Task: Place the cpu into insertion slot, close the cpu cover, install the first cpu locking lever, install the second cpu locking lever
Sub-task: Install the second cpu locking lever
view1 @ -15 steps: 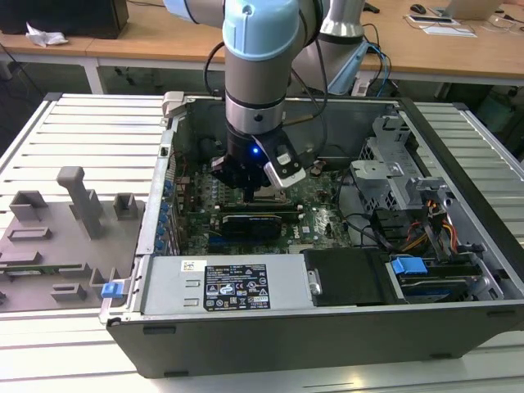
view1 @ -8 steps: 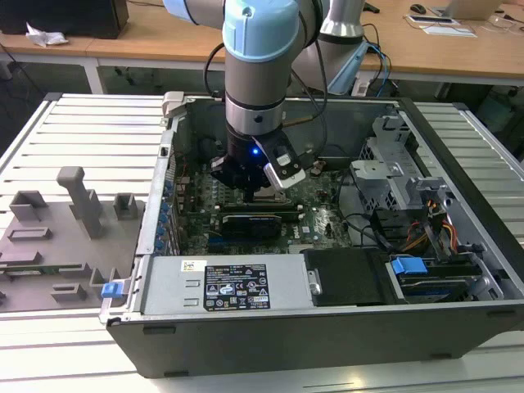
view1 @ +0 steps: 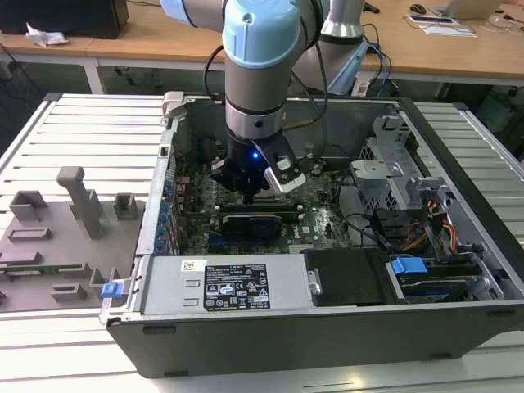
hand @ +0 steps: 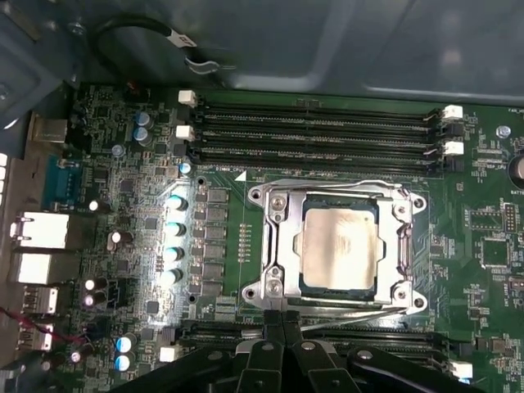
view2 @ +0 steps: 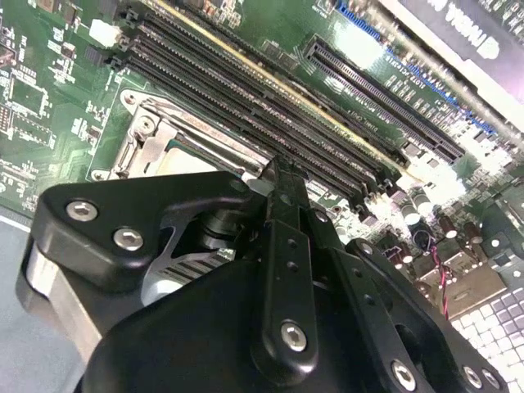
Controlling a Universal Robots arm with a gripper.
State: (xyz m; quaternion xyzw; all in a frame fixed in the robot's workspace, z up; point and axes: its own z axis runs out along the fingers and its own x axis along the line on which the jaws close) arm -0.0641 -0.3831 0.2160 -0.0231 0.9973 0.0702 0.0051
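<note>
Already we are seeing the cpu (hand: 340,246) seated under the cpu cover (hand: 278,246), just ahead of our closed, empty hand (hand: 282,315); lever states unclear.

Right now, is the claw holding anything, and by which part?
Nothing is held. The claw is shut and empty at the socket's edge; the cpu already sits under the cpu cover.

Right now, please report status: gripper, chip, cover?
Gripper shut, empty, at socket edge. Chip seated in socket. Cover down over it. Nothing in the way.
</note>
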